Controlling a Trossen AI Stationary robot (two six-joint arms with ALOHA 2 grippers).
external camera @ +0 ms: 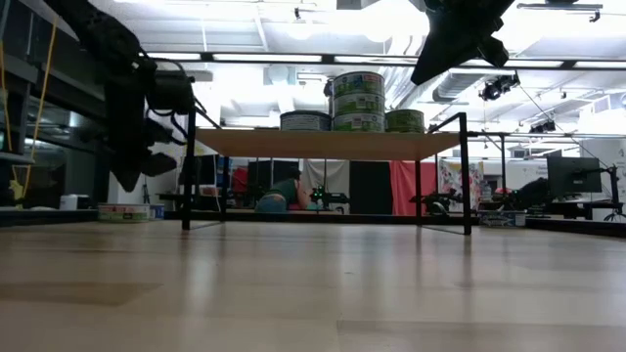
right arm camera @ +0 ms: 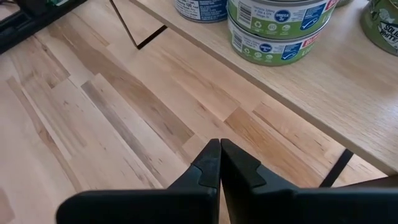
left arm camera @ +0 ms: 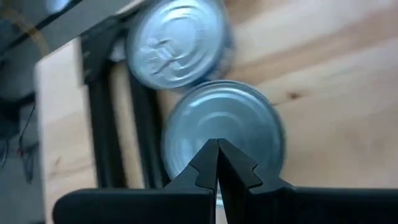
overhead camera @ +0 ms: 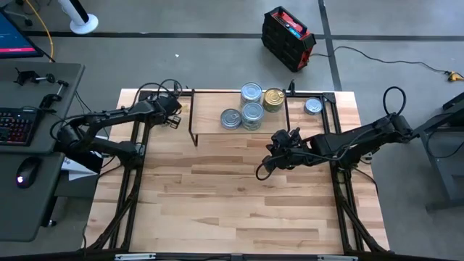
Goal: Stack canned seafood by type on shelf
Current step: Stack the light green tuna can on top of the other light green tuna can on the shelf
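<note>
Your shelf [overhead camera: 217,109], 12 o'clock on the surface [overhead camera: 232,196], carried several tins [overhead camera: 251,112], sorted by type; both end effectors, left [overhead camera: 176,109] and right [overhead camera: 279,148], clenched empty.

Tins [left arm camera: 217,134] blurred in left wrist view, upper tin [right arm camera: 382,25] cut off

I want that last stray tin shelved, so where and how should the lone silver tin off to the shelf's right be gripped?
Probably across the round side wall of the lone silver tin, coming straight down from above: it lies flat, lid up, apart from the other tins, so both sides look free. The right gripper, shut now, is nearer.
</note>
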